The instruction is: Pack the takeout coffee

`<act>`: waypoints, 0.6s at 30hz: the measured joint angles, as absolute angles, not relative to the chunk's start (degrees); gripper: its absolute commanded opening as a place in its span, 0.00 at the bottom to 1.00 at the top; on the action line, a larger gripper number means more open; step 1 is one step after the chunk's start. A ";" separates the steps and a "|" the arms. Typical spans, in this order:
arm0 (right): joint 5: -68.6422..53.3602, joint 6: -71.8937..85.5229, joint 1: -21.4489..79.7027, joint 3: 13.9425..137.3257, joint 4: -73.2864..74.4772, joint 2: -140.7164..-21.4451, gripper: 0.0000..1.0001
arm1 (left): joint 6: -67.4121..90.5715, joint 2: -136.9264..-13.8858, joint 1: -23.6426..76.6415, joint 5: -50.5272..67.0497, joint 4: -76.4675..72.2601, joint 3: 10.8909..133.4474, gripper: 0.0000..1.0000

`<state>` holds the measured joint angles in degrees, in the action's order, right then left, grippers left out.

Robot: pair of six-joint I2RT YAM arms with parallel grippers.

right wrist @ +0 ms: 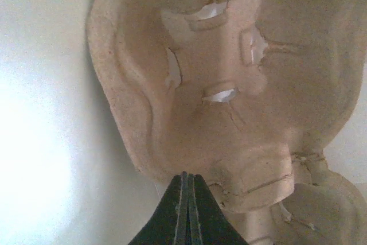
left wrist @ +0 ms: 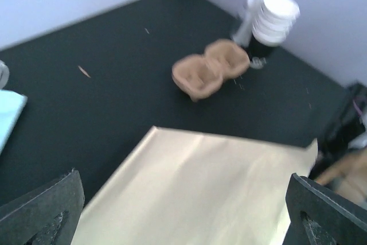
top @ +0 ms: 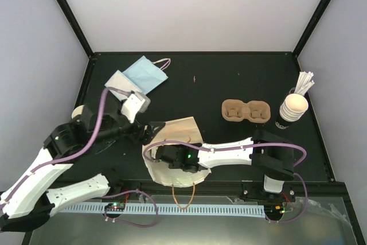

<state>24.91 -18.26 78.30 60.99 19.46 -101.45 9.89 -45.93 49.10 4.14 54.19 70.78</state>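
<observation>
- Searching all three views, I cannot tell where the cup is; none shows it plainly.
- Bag (top: 175, 136): tan paper with a white lining, lying on its side at the near middle of the surface (top: 218, 78), mouth toward the arms.
- Right hand (right wrist: 186, 199): reaches into the bag's mouth. Its tips are pressed together with nothing between them, just at the edge of the bagged carrier (right wrist: 229, 84).
- Bagged carrier: brown pulp with slit wells, against the white lining. No cup shows in the visible well.
- Left hand (left wrist: 183, 179): spread as wide as it goes and holding nothing, over the bag's left side.
- Spare carrier (top: 245, 111): two empty wells, flat on the surface, right of the bag and apart from it.
- Cup stack (top: 293, 107): nested cups with white sticks standing behind them, just right of the spare carrier, near the right edge.
- Blue pouch (top: 146, 73): flat at the far left, overlapping a white sheet (top: 117, 80).
</observation>
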 measured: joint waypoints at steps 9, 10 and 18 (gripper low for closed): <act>25.61 -18.04 78.30 60.99 19.42 -101.45 0.01 | 10.28 -48.90 43.88 4.12 53.98 78.56 0.93; 25.58 -18.06 78.30 60.99 19.40 -101.45 0.01 | 9.17 -49.19 43.83 6.70 53.95 78.11 0.92; 25.45 -19.03 78.28 60.80 19.14 -101.45 0.01 | 1.41 -50.74 44.91 19.75 56.58 72.86 0.75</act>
<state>25.45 -19.03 78.28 60.80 19.14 -101.45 1.41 -50.74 44.91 19.75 56.58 72.86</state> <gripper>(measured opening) 0.026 0.821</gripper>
